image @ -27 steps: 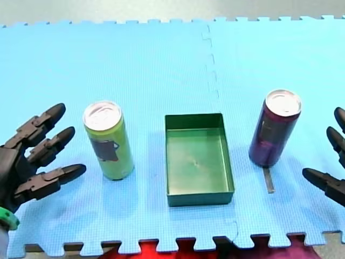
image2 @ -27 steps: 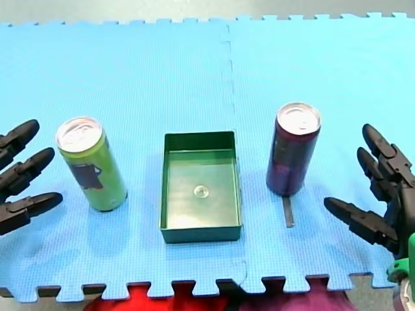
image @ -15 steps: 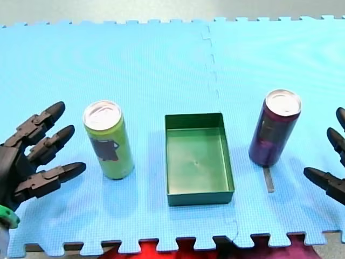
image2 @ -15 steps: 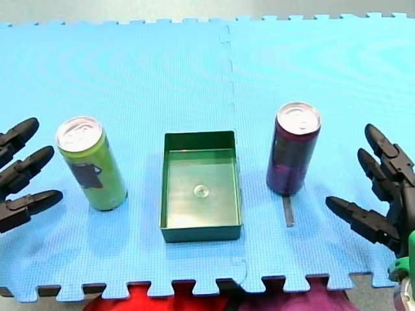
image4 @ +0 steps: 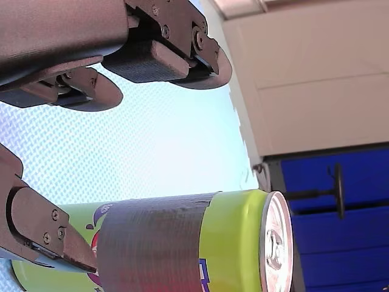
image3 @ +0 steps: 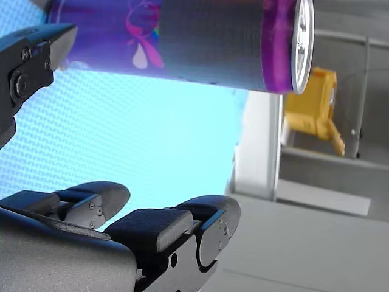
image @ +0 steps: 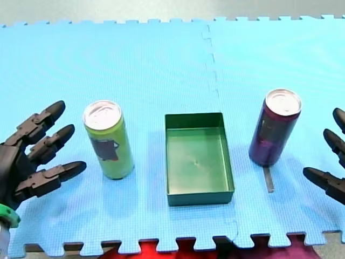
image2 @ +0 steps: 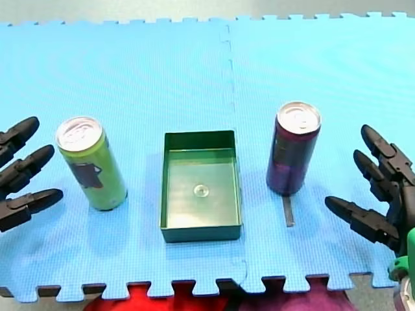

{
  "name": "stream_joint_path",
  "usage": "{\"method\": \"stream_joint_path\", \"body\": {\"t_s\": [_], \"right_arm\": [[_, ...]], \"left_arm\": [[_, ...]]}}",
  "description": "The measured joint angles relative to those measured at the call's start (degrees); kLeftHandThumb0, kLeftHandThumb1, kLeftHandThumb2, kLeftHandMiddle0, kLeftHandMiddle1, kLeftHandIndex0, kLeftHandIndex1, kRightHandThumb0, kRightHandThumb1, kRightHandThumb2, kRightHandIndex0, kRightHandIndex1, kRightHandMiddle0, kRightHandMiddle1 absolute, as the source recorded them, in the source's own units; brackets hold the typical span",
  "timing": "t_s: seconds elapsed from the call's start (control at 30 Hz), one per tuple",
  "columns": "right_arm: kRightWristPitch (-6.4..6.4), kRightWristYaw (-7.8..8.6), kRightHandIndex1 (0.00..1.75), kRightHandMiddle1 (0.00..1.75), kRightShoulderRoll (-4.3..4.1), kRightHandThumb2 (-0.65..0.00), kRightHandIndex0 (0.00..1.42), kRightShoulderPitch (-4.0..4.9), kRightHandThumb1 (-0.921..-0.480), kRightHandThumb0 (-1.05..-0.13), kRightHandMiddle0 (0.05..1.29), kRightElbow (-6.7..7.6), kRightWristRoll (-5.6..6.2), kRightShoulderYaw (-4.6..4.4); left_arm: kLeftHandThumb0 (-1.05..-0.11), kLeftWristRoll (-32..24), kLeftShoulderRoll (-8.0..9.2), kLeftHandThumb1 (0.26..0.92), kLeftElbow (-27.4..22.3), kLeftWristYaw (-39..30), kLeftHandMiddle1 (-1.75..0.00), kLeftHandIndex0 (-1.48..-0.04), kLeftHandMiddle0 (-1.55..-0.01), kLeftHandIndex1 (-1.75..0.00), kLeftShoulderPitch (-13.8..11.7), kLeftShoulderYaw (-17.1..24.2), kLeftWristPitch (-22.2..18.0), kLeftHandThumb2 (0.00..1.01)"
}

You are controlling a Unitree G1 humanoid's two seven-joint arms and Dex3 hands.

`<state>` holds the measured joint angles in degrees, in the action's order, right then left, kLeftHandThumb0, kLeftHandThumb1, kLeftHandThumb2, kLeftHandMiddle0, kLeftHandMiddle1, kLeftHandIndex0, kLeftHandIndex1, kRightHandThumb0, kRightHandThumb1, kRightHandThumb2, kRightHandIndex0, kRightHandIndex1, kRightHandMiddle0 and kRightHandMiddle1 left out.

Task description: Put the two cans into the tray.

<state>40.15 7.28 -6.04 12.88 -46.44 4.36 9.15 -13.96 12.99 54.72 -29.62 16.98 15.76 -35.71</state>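
A green can (image: 109, 140) with a dark label stands upright on the blue mat, left of the green tray (image: 198, 196). A purple can (image: 274, 128) stands upright to the tray's right. The tray holds nothing. My left hand (image: 67, 137) is open at the left edge, a short gap from the green can. My right hand (image2: 350, 168) is open at the right edge, a short gap from the purple can. The first wrist view shows the purple can (image3: 176, 42) beyond black fingers (image3: 182, 228). The second wrist view shows the green can (image4: 182, 243) near black fingers (image4: 164, 58).
Blue foam puzzle mats (image: 161, 70) cover the table, with a seam running back from the tray. A small grey strip (image: 268, 179) lies on the mat in front of the purple can. The mat's front edge (image: 178, 245) is close in front of the tray.
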Motion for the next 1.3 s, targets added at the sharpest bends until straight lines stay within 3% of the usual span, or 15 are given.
{"method": "stream_joint_path", "body": {"t_s": [0.27,0.4,0.63,0.97,1.3], "right_arm": [[-1.99,-1.14,0.02,0.01,0.42,0.0,0.6,0.91,-0.595,-0.591,0.54,1.6,-1.54,-1.34],[-3.17,-1.91,0.01,0.01,0.48,-0.001,0.6,1.82,-0.596,-0.61,0.54,1.61,-2.65,-1.93],[-4.45,-2.38,0.01,0.0,0.47,-0.001,0.6,3.8,-0.598,-0.637,0.54,0.14,-4.01,-3.01],[-4.96,-3.21,0.0,0.0,-0.1,-0.002,0.6,6.88,-0.605,-0.685,0.53,-3.23,-6.13,-4.35],[-5.23,-5.23,0.0,0.0,-0.44,-0.003,0.59,9.01,-0.616,-0.743,0.52,-4.47,-7.98,-5.35]], "left_arm": [[-0.854,-0.02,-0.05,0.631,0.37,-0.04,0.0,-0.46,-0.49,-0.01,0.39,0.05,0.12,0.0],[-0.851,-0.18,-0.06,0.63,0.41,-0.24,0.0,-0.46,-0.49,-0.01,0.46,0.18,0.18,0.0],[-0.849,-0.38,-0.05,0.63,0.3,-0.47,0.0,-0.47,-0.49,0.0,0.48,0.36,0.19,0.0],[-0.849,-0.4,-0.05,0.633,-1.49,-0.36,0.0,-0.47,-0.49,0.0,-0.33,0.34,0.46,0.0],[-0.852,-0.37,-0.05,0.636,-2.66,0.07,0.0,-0.47,-0.5,0.0,-1.08,0.3,1.01,0.0]]}}
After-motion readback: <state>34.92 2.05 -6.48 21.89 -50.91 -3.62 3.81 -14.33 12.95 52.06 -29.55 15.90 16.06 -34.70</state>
